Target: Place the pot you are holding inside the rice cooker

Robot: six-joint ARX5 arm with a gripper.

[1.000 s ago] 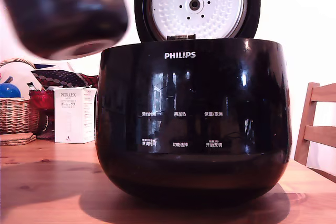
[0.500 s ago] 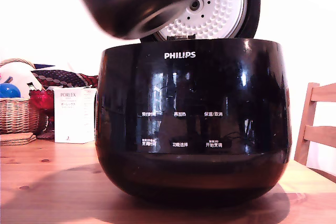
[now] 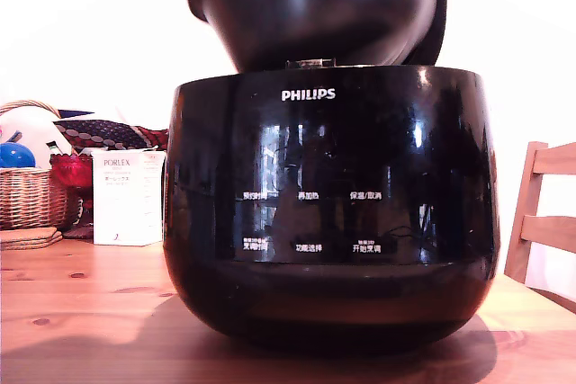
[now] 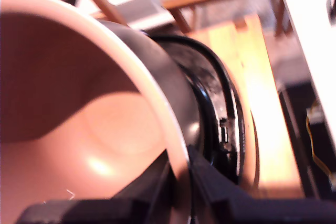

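Note:
The pot (image 3: 310, 6), dark and round-bottomed, hangs tilted just above the open top of the rice cooker (image 3: 328, 213), a glossy black body with a white PHILIPS logo. It covers most of the raised lid (image 3: 438, 15) behind it. The arm does not show in the exterior view. In the wrist view my gripper (image 4: 181, 174) is shut on the pot's thin rim, one finger (image 4: 149, 184) inside the bowl and the other outside. The pot's inside (image 4: 79, 119) looks coppery here, and the cooker's black rim (image 4: 220, 103) lies close beyond it.
On the wooden table (image 3: 81, 312) at the exterior view's left stand a wicker basket (image 3: 27, 195), a red object (image 3: 70, 168) and a white box (image 3: 126, 197). A wooden chair (image 3: 540, 213) is at the exterior view's right edge.
The pot has travelled from the upper left of the exterior view rightward to above the cooker's opening. It now hides the lid's white inner plate.

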